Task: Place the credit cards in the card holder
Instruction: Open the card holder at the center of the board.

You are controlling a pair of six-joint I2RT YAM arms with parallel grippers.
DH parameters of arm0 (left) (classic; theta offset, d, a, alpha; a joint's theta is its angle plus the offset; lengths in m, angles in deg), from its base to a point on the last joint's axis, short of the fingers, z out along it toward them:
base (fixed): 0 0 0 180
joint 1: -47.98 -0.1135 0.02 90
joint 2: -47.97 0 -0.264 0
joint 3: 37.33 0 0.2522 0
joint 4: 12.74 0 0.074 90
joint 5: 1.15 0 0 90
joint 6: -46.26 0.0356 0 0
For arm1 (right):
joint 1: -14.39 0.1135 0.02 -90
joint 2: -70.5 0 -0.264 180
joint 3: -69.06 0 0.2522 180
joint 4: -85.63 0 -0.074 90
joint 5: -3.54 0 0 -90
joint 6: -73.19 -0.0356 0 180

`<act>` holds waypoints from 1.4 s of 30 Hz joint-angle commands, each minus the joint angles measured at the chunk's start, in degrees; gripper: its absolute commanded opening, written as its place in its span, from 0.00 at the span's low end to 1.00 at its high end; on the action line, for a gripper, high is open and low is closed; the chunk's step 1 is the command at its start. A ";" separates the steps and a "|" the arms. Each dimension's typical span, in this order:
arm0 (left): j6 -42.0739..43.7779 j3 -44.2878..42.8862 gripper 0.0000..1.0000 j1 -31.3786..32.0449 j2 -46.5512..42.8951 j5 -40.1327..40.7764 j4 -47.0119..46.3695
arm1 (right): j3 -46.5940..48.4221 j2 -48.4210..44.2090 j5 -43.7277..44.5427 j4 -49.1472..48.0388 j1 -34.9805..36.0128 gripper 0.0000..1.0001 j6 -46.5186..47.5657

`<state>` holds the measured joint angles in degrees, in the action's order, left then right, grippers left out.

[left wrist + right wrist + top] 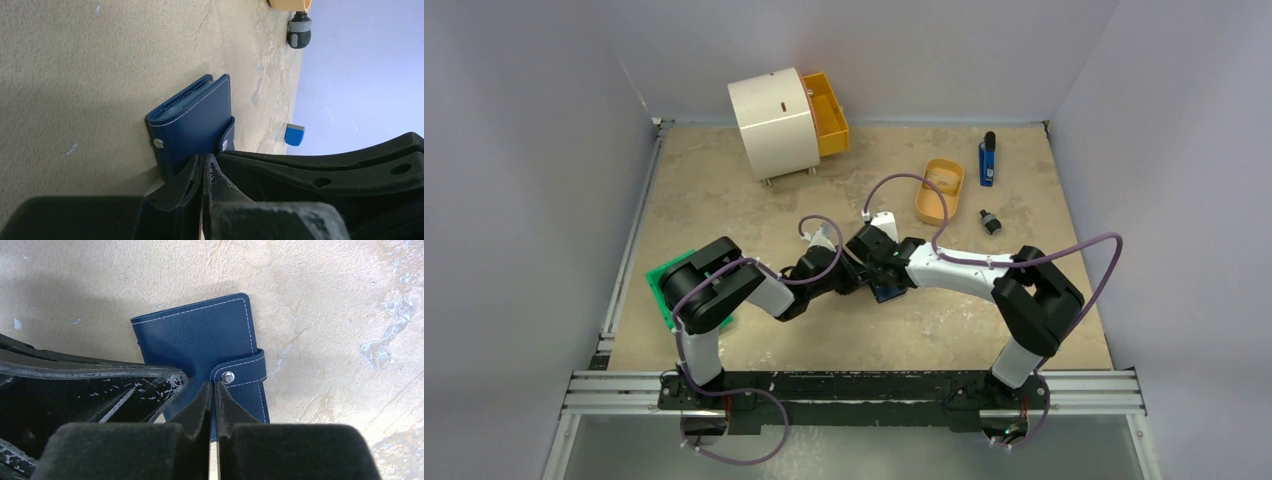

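Note:
The card holder (200, 340) is a dark navy wallet lying folded on the tan table, its snap tab (240, 371) fastened over the edge. It also shows in the left wrist view (192, 125) and, partly hidden under both wrists, in the top view (887, 292). My right gripper (214, 385) is shut, its tips on the wallet's cover just beside the snap stud. Coming from the other side, my left gripper (206, 156) is shut too, with its tips at the wallet's near edge and nothing between them. The credit cards are out of view.
An orange oval tray (939, 190) lies behind the wallet to the right. Near it are a blue object (988, 160) and a small black-and-grey piece (991, 222). A white round cabinet (774, 122) with an orange drawer (829, 112) stands at the back. A green box (662, 285) sits under the left arm.

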<state>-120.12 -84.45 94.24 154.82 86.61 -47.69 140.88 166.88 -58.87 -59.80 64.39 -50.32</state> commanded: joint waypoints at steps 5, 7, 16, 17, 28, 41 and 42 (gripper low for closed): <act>0.35 -0.03 0.00 -0.21 1.85 0.37 2.49 | 0.95 -0.97 4.38 2.33 -0.25 0.00 -0.27; 0.71 -0.55 0.00 -0.24 1.95 0.54 3.71 | 1.09 -1.08 4.84 3.05 -0.25 0.00 -0.75; 3.76 -4.12 0.00 -0.27 2.63 4.06 14.83 | 1.02 -2.10 6.23 5.92 -0.30 0.00 -2.35; 3.97 -4.46 0.00 -0.24 2.75 4.39 15.81 | 1.05 -2.23 6.31 6.07 -0.26 0.00 -2.42; 5.70 -7.81 0.00 -0.13 5.01 7.32 25.46 | 0.49 -4.15 7.67 8.01 -0.34 0.00 -3.54; 4.93 -7.21 0.00 0.04 5.47 5.03 21.34 | 0.46 -4.89 2.94 1.76 -0.34 0.31 0.95; 4.92 -7.13 0.00 0.01 5.49 5.05 21.29 | 0.81 -4.36 2.99 1.66 -0.36 0.33 1.04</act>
<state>-118.96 -93.26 94.46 156.55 87.79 -35.31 139.18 160.54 -55.99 -57.37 64.19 -50.61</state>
